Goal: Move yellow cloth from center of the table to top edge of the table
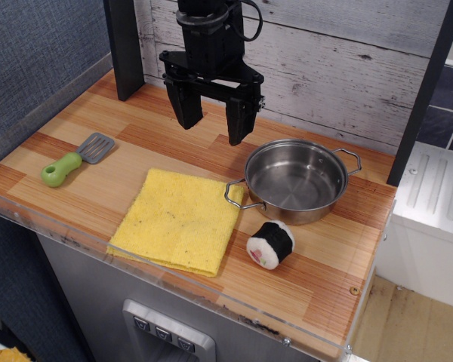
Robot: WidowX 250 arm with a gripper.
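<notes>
Your black robot arm reaching straight down from the top, your hand (213, 121) wide open, two fingers (186, 105) pointing down, holding nothing

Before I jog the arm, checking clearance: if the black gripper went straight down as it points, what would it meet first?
Probably bare striped wooden table. The open black gripper hangs behind the yellow fuzzy cloth and left of the steel pot, though depth is uncertain.
</notes>
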